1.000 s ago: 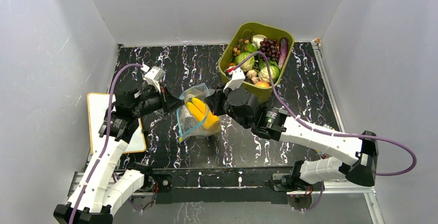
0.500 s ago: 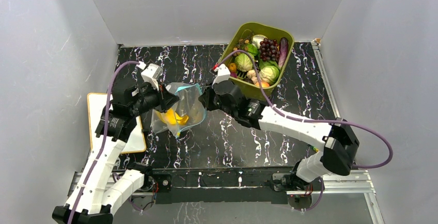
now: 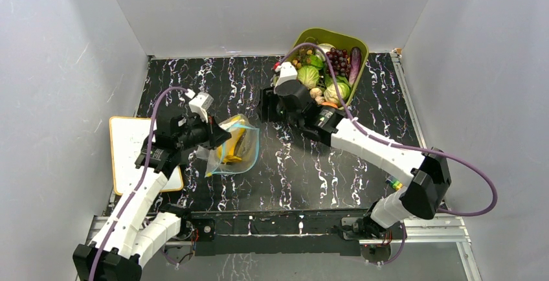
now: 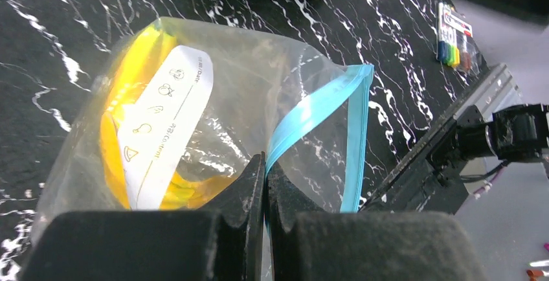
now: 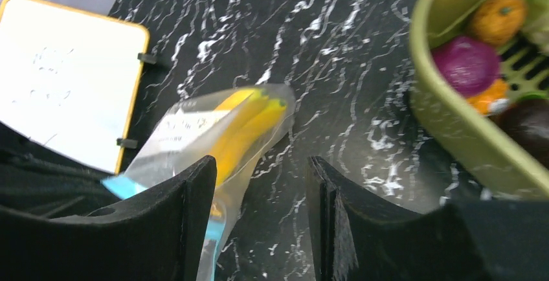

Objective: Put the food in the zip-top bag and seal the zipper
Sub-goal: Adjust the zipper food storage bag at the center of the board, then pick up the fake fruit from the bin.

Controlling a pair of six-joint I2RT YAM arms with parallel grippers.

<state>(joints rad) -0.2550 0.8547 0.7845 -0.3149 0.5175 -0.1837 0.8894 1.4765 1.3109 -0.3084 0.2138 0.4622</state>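
- Dropped in and now inside the zip-top bag point(image 3: 238, 157): yellow bananas point(image 4: 118, 125); bag down on the tabletop point(image 3: 291, 164), mouth unsealed.
- Clamped on the blue zipper point(image 4: 311, 109): left end effector point(image 4: 264, 179).
- Released and drawn back toward the green tub point(image 3: 355, 43): right end effector point(image 5: 259, 184), fingers apart, empty.
- Probably more food next.

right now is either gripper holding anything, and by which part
The left gripper pinches the zip-top bag at its blue zipper edge. The right gripper is open, holding nothing.
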